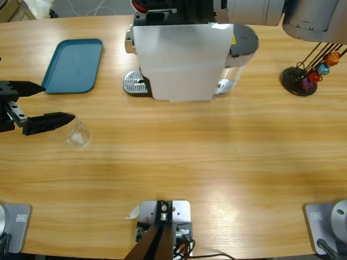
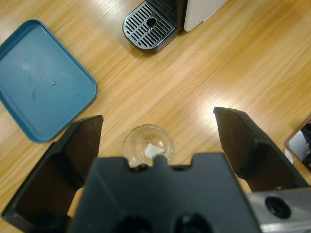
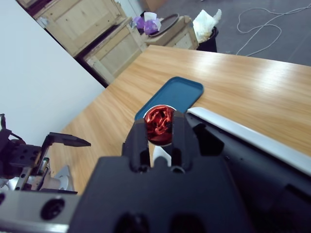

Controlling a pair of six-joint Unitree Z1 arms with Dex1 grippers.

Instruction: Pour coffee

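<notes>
The left gripper (image 2: 158,138) stood wide open, above an apparently coffee-free clear glass (image 2: 148,146) near the coffee machine (image 1: 184,59). The right gripper (image 3: 159,127) pinched a red capsule (image 3: 158,124) above that machine. Judged step: loading; next, insert the capsule.

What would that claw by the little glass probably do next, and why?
Probably close on the glass. The left claw is open, with both jaws still above the empty-looking glass and neither touching it. The glass stands on the table, away from the coffee machine's drip grille, so it must be gripped before moving there.
</notes>
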